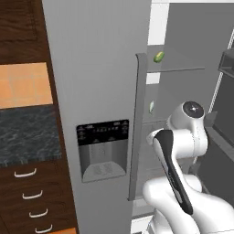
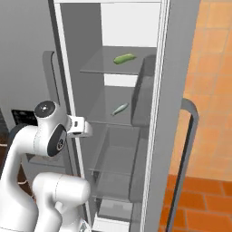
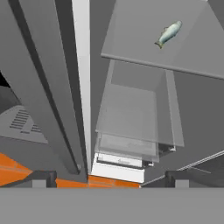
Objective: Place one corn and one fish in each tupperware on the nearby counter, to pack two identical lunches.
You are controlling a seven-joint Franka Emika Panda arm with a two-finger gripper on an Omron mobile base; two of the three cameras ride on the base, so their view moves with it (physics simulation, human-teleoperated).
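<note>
Looking into the open fridge, we find the fish (image 3: 168, 33) on a glass shelf (image 3: 131, 48) at about one o'clock from our spread, empty end effector (image 3: 107, 179), its long axis running toward one o'clock too.

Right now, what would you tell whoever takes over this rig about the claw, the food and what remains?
Claw: open, empty; its fingertips point into the open fridge.
Food: one fish lies on a middle glass shelf; a green-husked corn lies on the shelf above.
Done: fridge door is open; nothing picked.
Left: everything. Fetch both corn and both fish and pack the tupperware. A black counter lies left of the fridge.
</note>
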